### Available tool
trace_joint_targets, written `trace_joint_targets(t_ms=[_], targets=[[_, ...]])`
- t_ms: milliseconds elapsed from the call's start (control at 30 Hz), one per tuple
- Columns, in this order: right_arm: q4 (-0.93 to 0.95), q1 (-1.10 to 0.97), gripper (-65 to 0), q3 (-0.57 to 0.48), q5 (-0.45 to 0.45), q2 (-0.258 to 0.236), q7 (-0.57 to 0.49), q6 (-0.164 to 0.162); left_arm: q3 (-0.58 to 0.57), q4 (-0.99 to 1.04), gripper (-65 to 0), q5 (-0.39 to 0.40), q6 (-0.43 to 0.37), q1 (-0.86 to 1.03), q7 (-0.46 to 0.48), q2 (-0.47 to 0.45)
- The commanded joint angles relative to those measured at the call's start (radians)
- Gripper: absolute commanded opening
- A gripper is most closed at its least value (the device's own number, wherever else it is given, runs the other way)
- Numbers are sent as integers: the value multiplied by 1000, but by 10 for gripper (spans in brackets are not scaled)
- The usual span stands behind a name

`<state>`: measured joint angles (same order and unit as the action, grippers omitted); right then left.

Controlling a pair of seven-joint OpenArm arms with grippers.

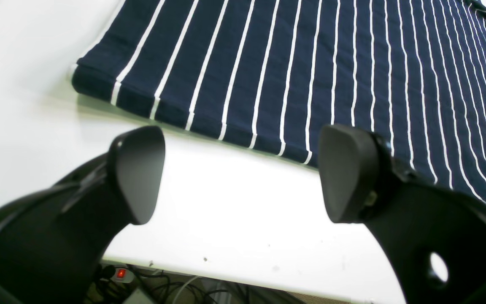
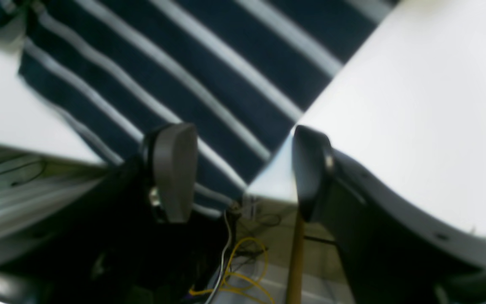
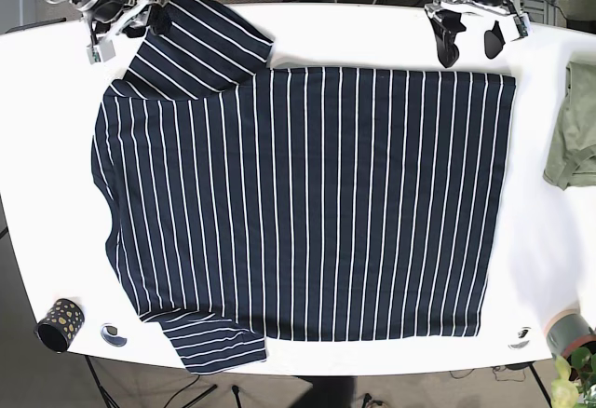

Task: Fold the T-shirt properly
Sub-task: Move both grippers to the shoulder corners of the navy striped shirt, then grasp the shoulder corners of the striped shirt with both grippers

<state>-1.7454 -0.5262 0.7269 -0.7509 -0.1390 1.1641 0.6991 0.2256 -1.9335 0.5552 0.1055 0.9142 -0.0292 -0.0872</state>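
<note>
Clearly, the folding is hardly beginning: in the base view the T-shirt (image 3: 307,203) is lying spread flat across the white table (image 3: 56,222), filling most of its middle, with its body in a single layer and no lengthwise or crosswise fold showing. The sleeve at 11 o'clock (image 3: 200,45) is angling outward, and the sleeve at 7 o'clock (image 3: 219,343) is jutting past the body's line toward the table's near rim; judging by this, both sleeves and the body folds are all remaining to be done.

The left gripper (image 3: 473,43) is hovering at 1 o'clock, just beyond the shirt's hem corner. Its wrist view is showing the fingers (image 1: 137,173) spread wide above bare table, with the side edge running just past them, and nothing between them.

The right gripper (image 3: 121,26) is sitting at 11 o'clock by the upper sleeve. Its blurred wrist view is showing the pads (image 2: 175,169) parted, with striped cloth beneath and between them at the table's rim; they are not closing on the fabric, and contact cannot be told.

A green garment (image 3: 577,138) is lying at 3 o'clock.
</note>
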Motion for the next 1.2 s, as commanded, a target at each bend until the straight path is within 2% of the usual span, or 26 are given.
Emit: trace_joint_targets(t_ms=[0,167,367,500,1000,1100,1167], targets=[[-9,-2,-300,4,-3,-14,10,-1,4,-13,-125,6,9,12,24,-4],[-3,-4,-300,-8,-3,-9,10,-1,4,-13,-125,6,9,10,24,-4],[-8,-35,-300,-106,-3,2,3,-1,4,-13,-125,6,9,7,24,-6],[-4,-36,-300,-105,-2,43,-19,-1,5,-13,-125,7,9,7,24,-6],[-1,-15,-304,-108,-2,43,-25,-1,79,-11,-125,13,6,-10,24,0],[-3,-15,-358,-108,-2,42,-26,-1,107,-11,-121,15,4,-16,15,10],[-3,-13,-412,-108,-2,42,-26,-1,126,-14,-121,15,4,-25,-33,30]])
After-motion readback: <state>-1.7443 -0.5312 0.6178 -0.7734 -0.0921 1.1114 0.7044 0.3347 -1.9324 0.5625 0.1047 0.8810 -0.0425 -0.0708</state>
